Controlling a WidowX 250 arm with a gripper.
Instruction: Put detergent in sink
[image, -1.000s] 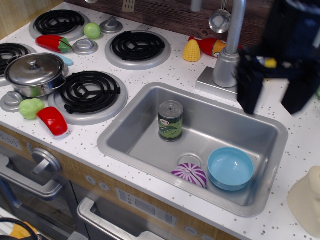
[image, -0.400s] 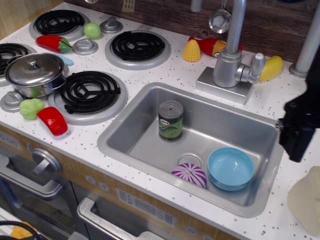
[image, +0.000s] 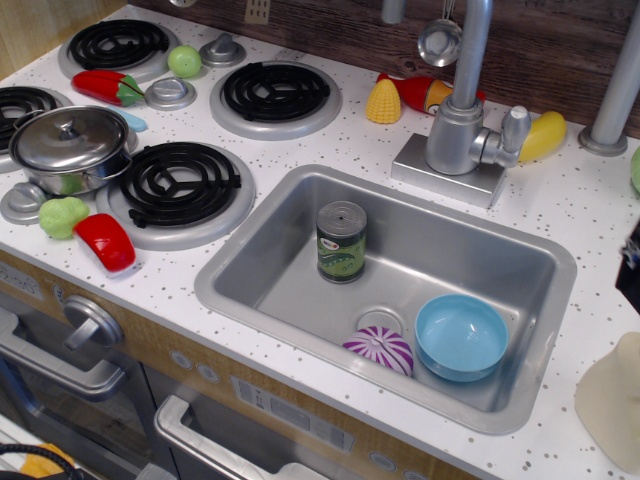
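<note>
The detergent (image: 610, 400), a cream plastic bottle, stands on the counter at the lower right, cut off by the frame edge, outside the sink. The sink (image: 330, 347) is a steel basin in the middle of the counter. Only a dark sliver of my gripper (image: 633, 268) shows at the right edge, above the detergent and right of the sink. Its jaws are out of frame.
In the sink stand a green-labelled can (image: 341, 241), a light-blue bowl (image: 461, 337) and a purple striped ball (image: 379, 350). The faucet (image: 455, 110) rises behind the sink. A lidded pot (image: 70, 148), burners and toy vegetables fill the left counter.
My gripper moved right from behind the sink's far right corner until it is almost out of frame. The detergent and the things in the sink stayed put.
</note>
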